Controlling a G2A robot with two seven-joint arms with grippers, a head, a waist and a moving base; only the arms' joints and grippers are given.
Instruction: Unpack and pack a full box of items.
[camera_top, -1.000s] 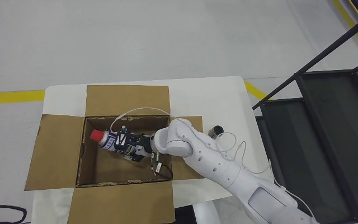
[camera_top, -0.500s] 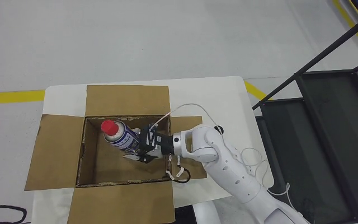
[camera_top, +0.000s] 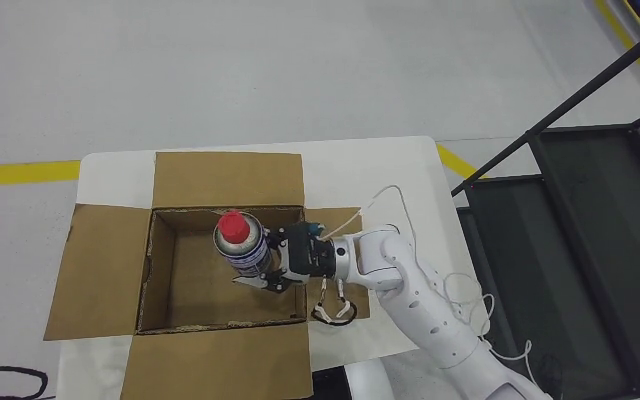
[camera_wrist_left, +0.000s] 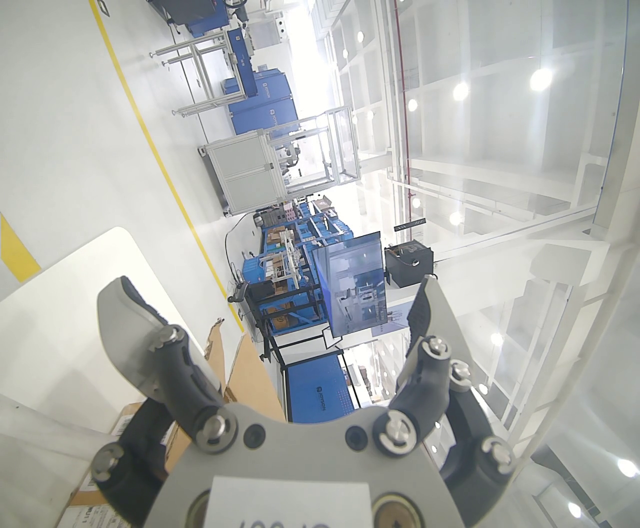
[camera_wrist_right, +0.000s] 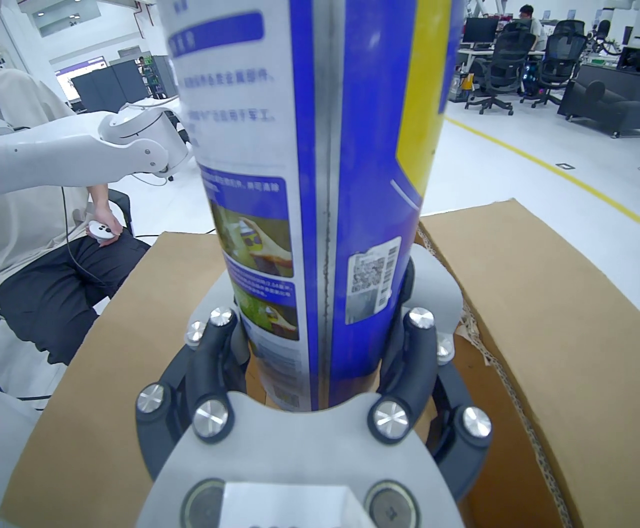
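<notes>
- The right gripper is clenched on the lower end of a tall blue, yellow and white metal spray can. One dark finger presses each side of it.
- From above, the right gripper holds the spray can upright, with its red cap on top.
- The can sits within the opening of an open brown cardboard box, with the gripper between it and the wall on the arm's side. Its height above the box floor cannot be told.
- The box's four flaps are folded out flat on a white table.
- A thin white cable loops down over the flap beneath the arm.
- The right wrist view gives the can's side seam and a small grey code sticker, with cardboard flaps around.
- The left gripper is released and bare, fingers spread, beside the table's corner.
</notes>
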